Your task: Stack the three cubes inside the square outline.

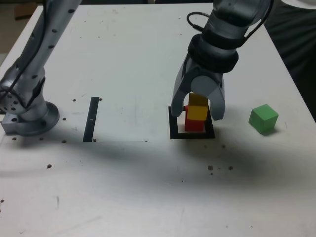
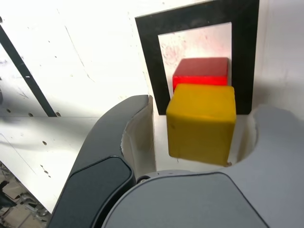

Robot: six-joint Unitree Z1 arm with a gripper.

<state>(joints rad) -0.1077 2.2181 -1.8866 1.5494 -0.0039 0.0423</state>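
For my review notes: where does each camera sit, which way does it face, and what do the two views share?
Exterior view: off the arm, above the tabletop, looking down at a slant; the arm's base, links and gripper show.
Wrist view: on the wrist, looking past the open jaws to the tabletop; only the gripper shows of the robot.
Shared: yellow cube on the red cube, square outline, black strip. The green cube shows only in the exterior view.

Pale, speckled tabletop (image 1: 113, 182) here, a soft grey shadow stretching across it, bright glare on its surface in the wrist view, and dark fabric (image 1: 296, 54) hanging beyond the edge at the exterior view's right.
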